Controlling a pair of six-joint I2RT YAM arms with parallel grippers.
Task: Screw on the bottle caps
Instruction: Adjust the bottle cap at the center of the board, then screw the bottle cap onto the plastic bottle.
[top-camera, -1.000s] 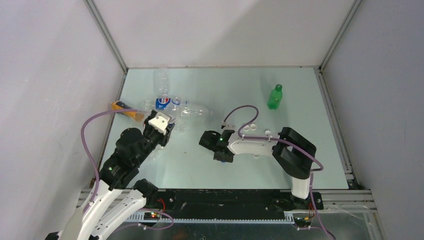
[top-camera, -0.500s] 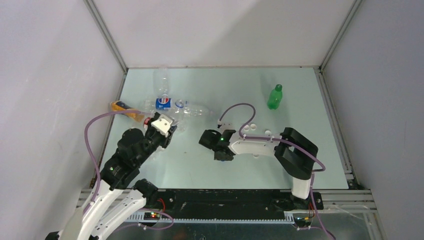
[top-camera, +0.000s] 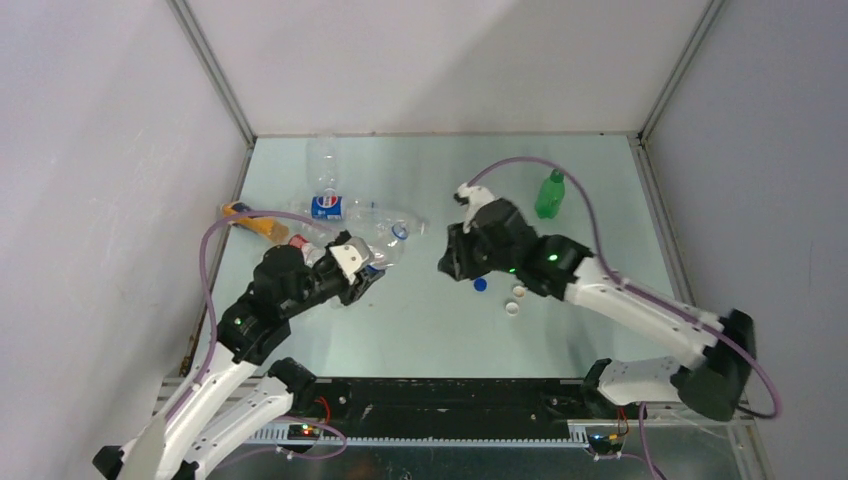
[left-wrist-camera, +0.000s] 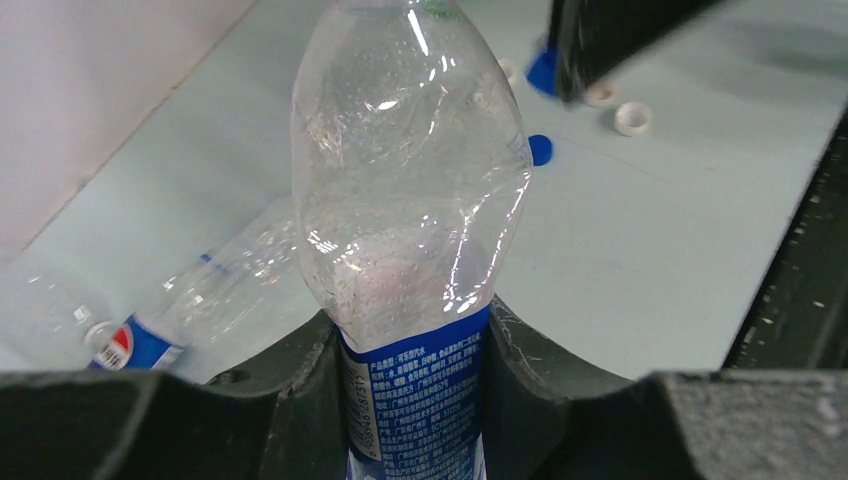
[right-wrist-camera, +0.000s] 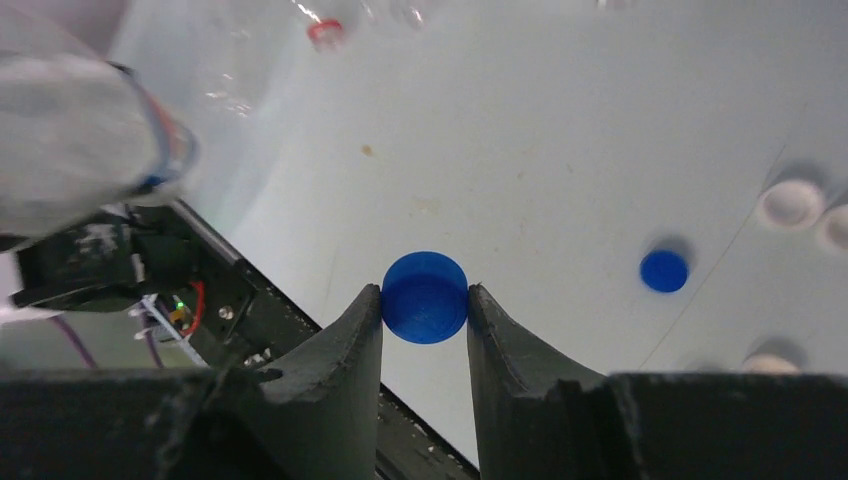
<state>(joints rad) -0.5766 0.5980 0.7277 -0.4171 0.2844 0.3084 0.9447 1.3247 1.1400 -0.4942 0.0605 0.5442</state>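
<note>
Left gripper (top-camera: 360, 274) is clamped on a clear bottle (left-wrist-camera: 410, 190), its fingers (left-wrist-camera: 300, 390) pressed against both sides of the blue label near the base. The bottle's body points away from the wrist towards the right arm. Its mouth sits at the very top of the left wrist view, so I cannot tell if it carries a cap.

Against the left wall an orange-yellow bottle (top-camera: 252, 222) lies on its side on the table (top-camera: 420, 335). Just right of it, a cluster of other clear bottles (top-camera: 325, 205) lies flat behind the left gripper, with a red cap (top-camera: 297, 241) showing among them.

Right of centre, the right gripper (right-wrist-camera: 425, 305) hangs above the table with its jaws narrowed on a blue cap (right-wrist-camera: 425, 297), pinched at its rim between the two fingertips. Below it a loose blue cap (top-camera: 481, 284) rests on the table, with two white caps (top-camera: 514, 300) just beside it.

Further right and towards the back, a green bottle (top-camera: 549, 194) stands upright, well apart from the others.
</note>
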